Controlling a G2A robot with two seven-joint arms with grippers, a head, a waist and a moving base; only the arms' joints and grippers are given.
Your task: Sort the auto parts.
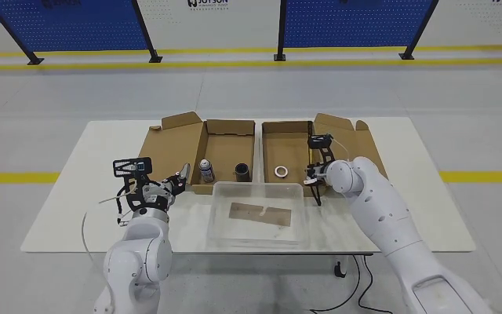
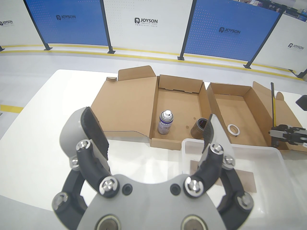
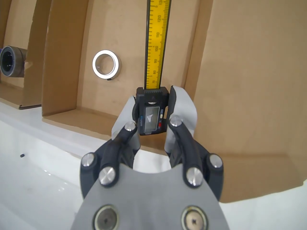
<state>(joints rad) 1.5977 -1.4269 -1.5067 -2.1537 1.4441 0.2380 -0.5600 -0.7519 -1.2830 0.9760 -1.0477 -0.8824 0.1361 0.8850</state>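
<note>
My right gripper point(image 1: 314, 174) point(image 3: 152, 99) is shut on a digital caliper point(image 3: 158, 37) point(image 1: 319, 144), clamped on its black display head. The yellow scale runs out along the right wall of the right cardboard box point(image 1: 269, 154). On that box's floor lies a metal ring point(image 1: 280, 171) point(image 3: 106, 66) point(image 2: 233, 129). The left cardboard box point(image 1: 227, 129) holds an upright spray can point(image 1: 206, 169) point(image 2: 165, 122) and a dark cylinder point(image 1: 242, 170) point(image 2: 198, 128). My left gripper point(image 1: 177, 182) point(image 2: 150, 116) hangs open and holds nothing, over the table in front of the left box's flap.
A clear plastic tray point(image 1: 216, 212) point(image 2: 263, 148) with a brown card on its floor sits in front of the two boxes, between my arms. Open box flaps point(image 1: 169, 145) point(image 1: 357, 141) spread out on both sides. Blue and white fence panels stand behind the table.
</note>
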